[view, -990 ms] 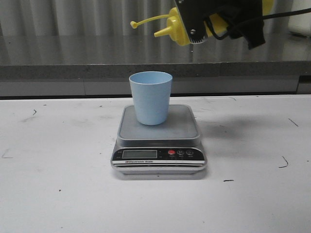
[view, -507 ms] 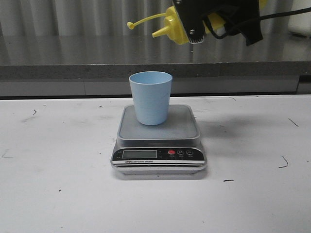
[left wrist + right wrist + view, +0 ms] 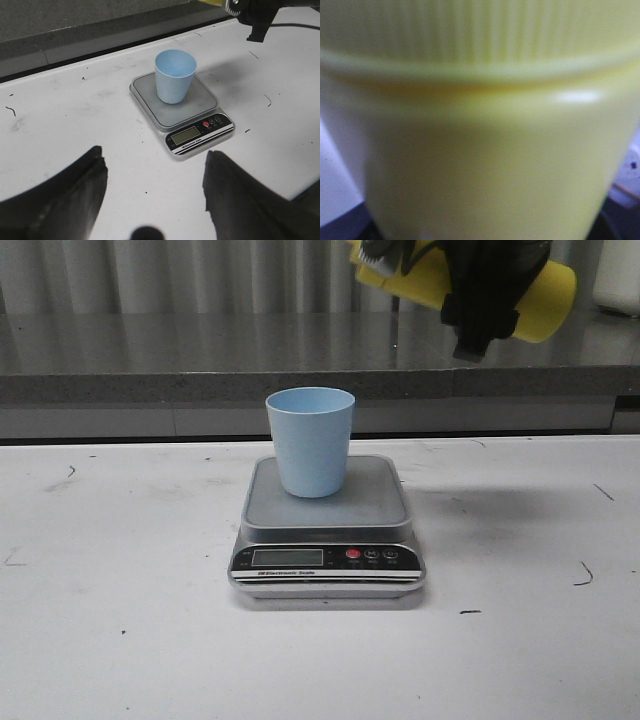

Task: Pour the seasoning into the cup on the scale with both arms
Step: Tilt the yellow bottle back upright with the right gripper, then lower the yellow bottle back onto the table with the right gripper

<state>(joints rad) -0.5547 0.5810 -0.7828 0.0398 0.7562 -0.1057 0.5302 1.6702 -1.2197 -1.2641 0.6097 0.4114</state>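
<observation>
The pale blue cup [image 3: 310, 440] stands upright on the silver scale [image 3: 385, 502] at the table's middle. My right gripper [image 3: 482, 285] is shut on the yellow seasoning bottle [image 3: 540, 300], held high, above and to the right of the cup. The bottle is tilted, base toward the right; its nozzle is out of view past the top edge. In the right wrist view the bottle [image 3: 485, 150] fills the frame, ribbed cap [image 3: 480, 30] included. My left gripper [image 3: 154, 152] is open and empty above the table, short of the scale [image 3: 202, 102] and cup [image 3: 175, 75].
A grey counter ledge [image 3: 180, 355] runs behind the white table [image 3: 120, 640]. A white object [image 3: 618, 280] stands at the back right. The right arm [image 3: 257, 12] shows in the left wrist view, beyond the scale.
The right gripper has turned with the bottle. The nozzle, which pointed left above the cup, has left the frame at the top; the base has swung out to the right.
</observation>
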